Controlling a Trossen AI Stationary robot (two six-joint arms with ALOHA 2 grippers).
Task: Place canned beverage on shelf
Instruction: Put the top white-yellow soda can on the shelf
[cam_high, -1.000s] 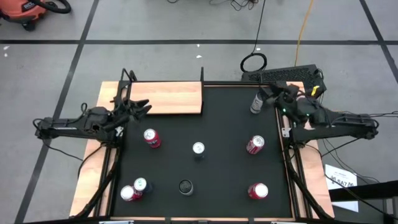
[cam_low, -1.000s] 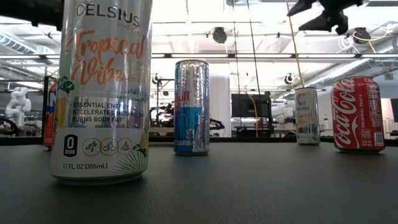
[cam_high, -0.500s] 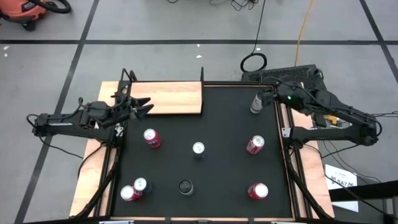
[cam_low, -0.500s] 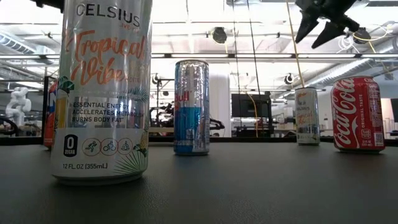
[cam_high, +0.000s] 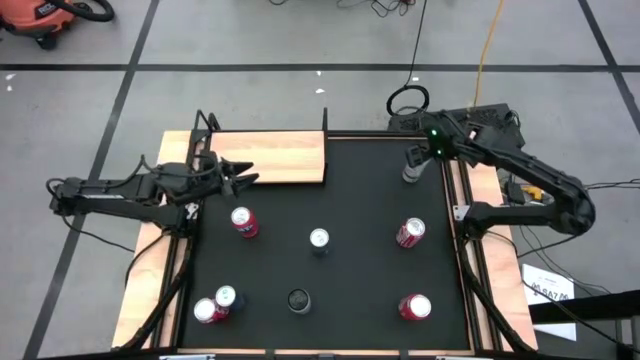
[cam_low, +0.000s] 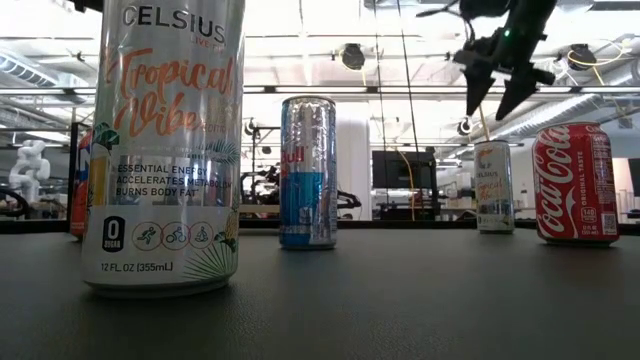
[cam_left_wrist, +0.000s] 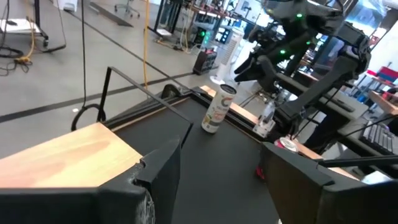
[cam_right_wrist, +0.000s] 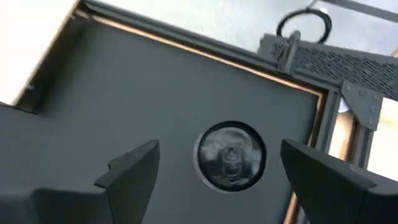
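Counter (cam_high: 330, 290): we see a black mat carrying several scattered cans.
Shelf (cam_high: 268, 158): we find the wooden board at the counter's far left corner, bare.
Right hand (cam_high: 418, 153): we see its fingers spread wide, hanging directly above the silver can (cam_high: 411, 166), apart from it.
Left hand (cam_high: 243, 176): we see it partly spread and empty, at the shelf's near edge.
Silver can: upright near the far right corner, well apart from the shelf.

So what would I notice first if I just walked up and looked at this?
Probably the right gripper, hanging open right above a white can at the far right corner of the black mat. Then the other cans dotted over the mat, like the red one near the left gripper, which is open at the wooden shelf.
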